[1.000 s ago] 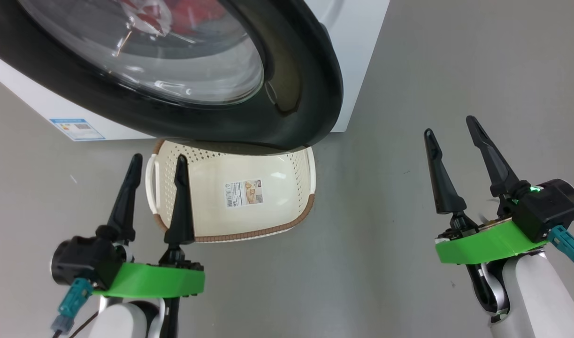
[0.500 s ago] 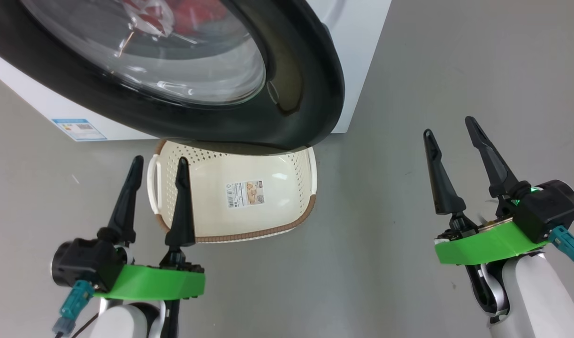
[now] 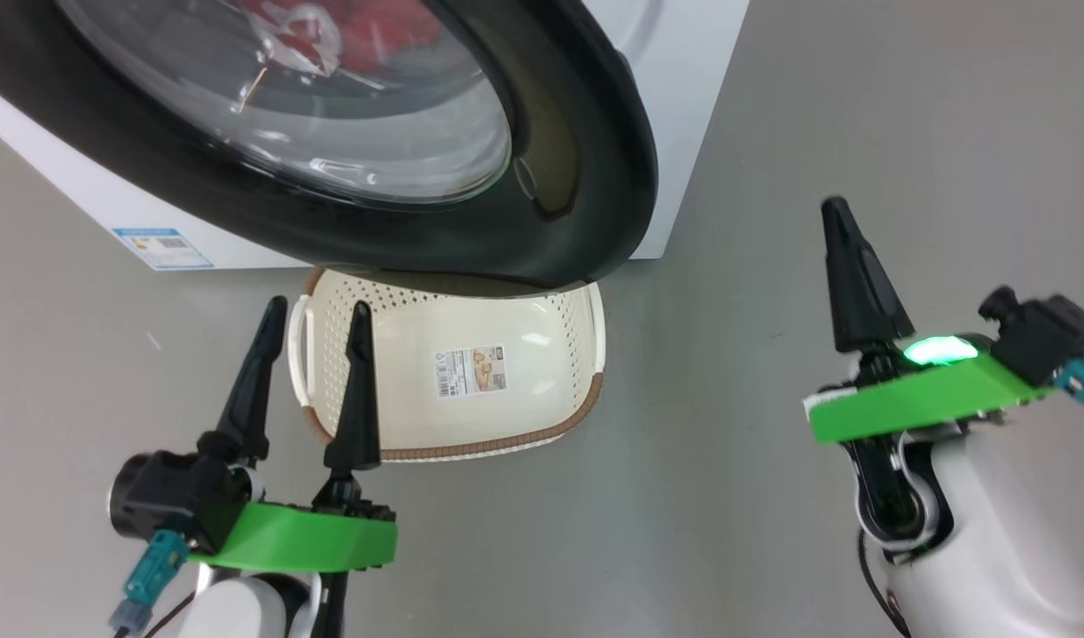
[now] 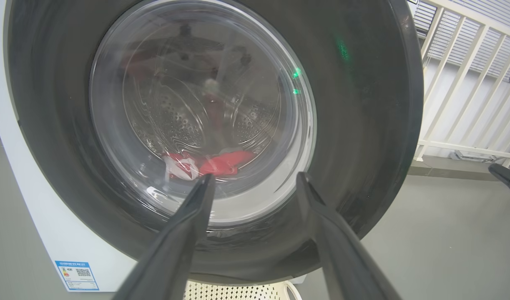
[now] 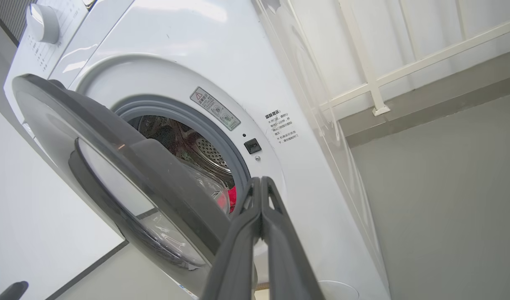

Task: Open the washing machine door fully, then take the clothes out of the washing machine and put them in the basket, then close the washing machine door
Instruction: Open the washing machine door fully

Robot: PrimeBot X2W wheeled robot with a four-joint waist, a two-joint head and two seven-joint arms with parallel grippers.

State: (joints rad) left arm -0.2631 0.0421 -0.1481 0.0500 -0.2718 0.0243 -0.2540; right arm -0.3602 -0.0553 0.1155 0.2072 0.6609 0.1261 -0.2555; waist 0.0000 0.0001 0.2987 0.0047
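We saw our right gripper with fingers pressed together | washing machine door stood partly open, left of the fingers | grey rubber ring and steel drum showed behind it | red clothes lay low in the drum | white railing at upper right

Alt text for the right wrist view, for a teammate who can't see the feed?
The washing machine door stands partly open, swung out to the left of the white washing machine. The right gripper, fingers shut together and empty, rises from the bottom edge before the drum opening, where red clothes show inside.
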